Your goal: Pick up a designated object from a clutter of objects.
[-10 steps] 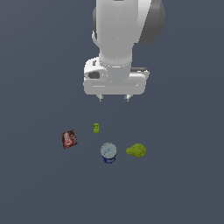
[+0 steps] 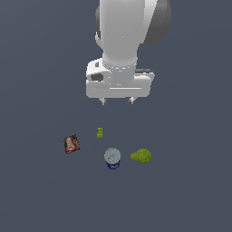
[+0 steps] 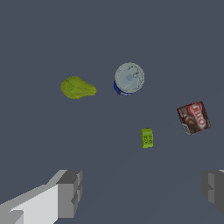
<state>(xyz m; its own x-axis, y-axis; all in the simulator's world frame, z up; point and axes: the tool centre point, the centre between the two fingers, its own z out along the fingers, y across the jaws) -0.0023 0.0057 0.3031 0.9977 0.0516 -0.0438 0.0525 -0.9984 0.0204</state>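
Pincer (image 2: pixel 118 101) spread wide, empty, high above counter (image 2: pixel 190 190); presumably staged for descent. Pear-like blob (image 2: pixel 141 156) at can's (image 2: pixel 112 158) 3 o'clock, apart.

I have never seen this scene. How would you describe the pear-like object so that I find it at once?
Start from the blue can with the silvery top, the tallest item on the dark floor. Directly beside it, on the exterior view's right and not touching, lies the pear-like blob. It is olive yellow-green, lumpy and rounded, unlike the tiny bright green block and the flat red-brown packet.
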